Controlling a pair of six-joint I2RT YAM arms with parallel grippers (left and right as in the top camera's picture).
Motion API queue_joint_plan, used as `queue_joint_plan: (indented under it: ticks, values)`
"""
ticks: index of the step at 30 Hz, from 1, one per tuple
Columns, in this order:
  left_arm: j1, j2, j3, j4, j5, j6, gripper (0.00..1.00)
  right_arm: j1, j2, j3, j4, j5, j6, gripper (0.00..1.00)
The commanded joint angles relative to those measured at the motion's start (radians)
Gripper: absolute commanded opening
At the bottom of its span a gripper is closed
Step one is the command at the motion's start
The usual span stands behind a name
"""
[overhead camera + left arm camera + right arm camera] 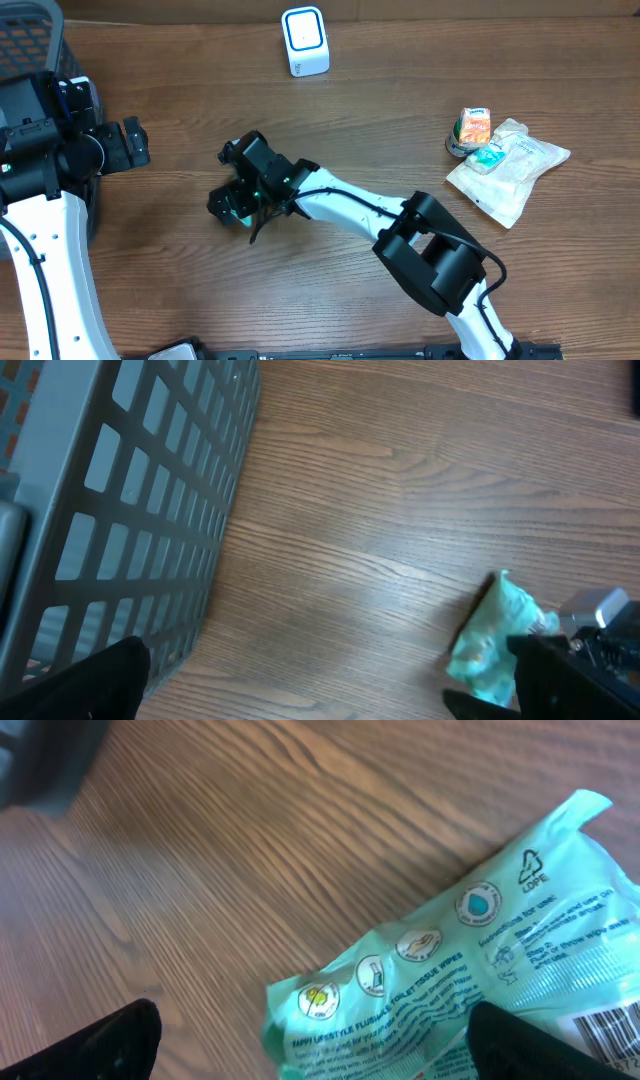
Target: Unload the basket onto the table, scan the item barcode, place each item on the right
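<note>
The pack (470,980) is a soft pillow of glossy mint-green film, crinkled and flat. It lies printed face up on the wood-grain table (250,850). A row of small round icons and lines of fine print run along its length. In the right wrist view its long axis runs from lower left to upper right, ending in a flat crimped seal at the upper right (a recycling mark sits just below it). The barcode (612,1020) shows at the frame's right edge, cut off there, so only part of its stripes can be read.

The right gripper (315,1020) stands wide, its two black fingers far apart at the bottom corners. The pack lies between them, and the right finger covers its lower edge; whether it touches cannot be told. From overhead the pack is almost wholly hidden under this gripper's black body, left of the table's middle.

The left gripper (325,660) is also spread wide and holds nothing. It sits beside the grey plastic lattice basket (130,510). In the left wrist view one end of the pack shows, blurred and partly behind the right gripper.

A white rounded scanner (305,41) stands at the far edge. A pale crumpled pouch (510,170) lies well apart to the right.
</note>
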Motion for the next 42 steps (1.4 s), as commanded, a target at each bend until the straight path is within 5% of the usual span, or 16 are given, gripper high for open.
queue_joint_plan:
  ticks: [1, 8, 13, 19, 29, 35, 42]
  values:
    - [-0.006, 0.003, 0.006, 0.003, 0.008, 0.011, 1.0, -0.055, -0.026, 0.003, -0.117, -0.026, -0.108, 0.98]
    - [-0.006, 0.003, 0.006, 0.003, 0.008, 0.011, 1.0, -0.154, -0.06, 0.081, -0.381, -0.029, -0.342, 0.98]
    - [-0.006, 0.003, 0.006, 0.003, 0.008, 0.011, 1.0, -0.171, -0.06, 0.123, -0.426, -0.104, -0.34, 0.78]
    - [-0.006, 0.003, 0.006, 0.003, 0.008, 0.011, 0.99, -0.14, -0.059, 0.122, -0.403, -0.192, -0.291, 0.65]
    - [-0.006, 0.003, 0.006, 0.003, 0.008, 0.011, 1.0, -0.089, -0.048, 0.049, -0.445, -0.032, -0.17, 0.46]
    - [-0.006, 0.003, 0.006, 0.003, 0.008, 0.011, 1.0, -0.151, -0.048, 0.042, -0.521, 0.047, -0.164, 0.47]
    - [-0.006, 0.003, 0.006, 0.003, 0.008, 0.011, 1.0, -0.186, -0.048, 0.042, -0.539, -0.085, -0.231, 0.49]
